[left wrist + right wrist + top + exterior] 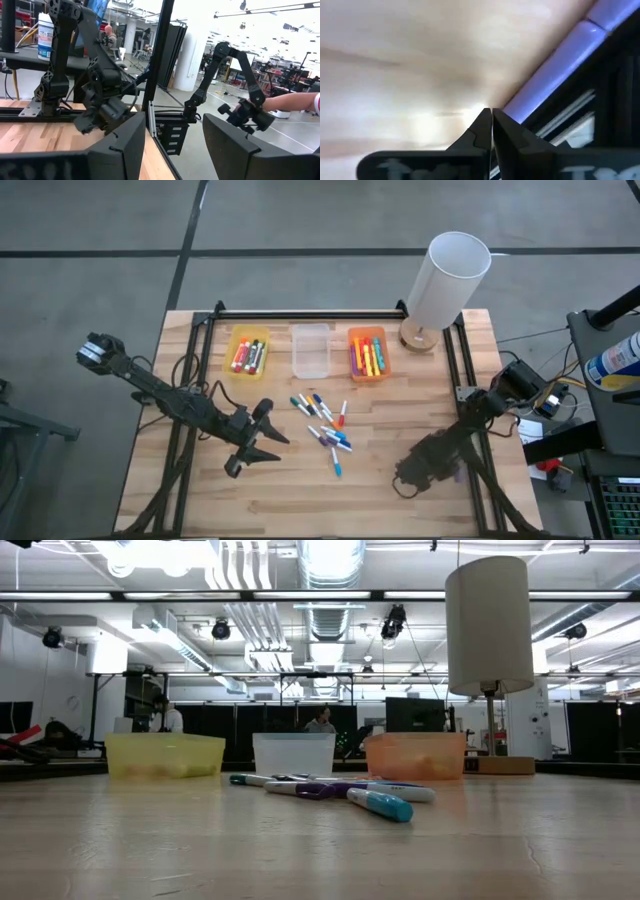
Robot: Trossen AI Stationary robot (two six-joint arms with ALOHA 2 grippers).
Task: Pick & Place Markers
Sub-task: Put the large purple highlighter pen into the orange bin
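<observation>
Hovering spread-fingered beside the loose markers, the left gripper could scatter them on a clumsy descent, right gripper pressed together.

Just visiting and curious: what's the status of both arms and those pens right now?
Left gripper open, empty, beside the loose markers. Right gripper shut, empty, low at the table's right edge. Nothing blocking the pile.

Grey floor, ceiling ducts, bright strip lights
</observation>
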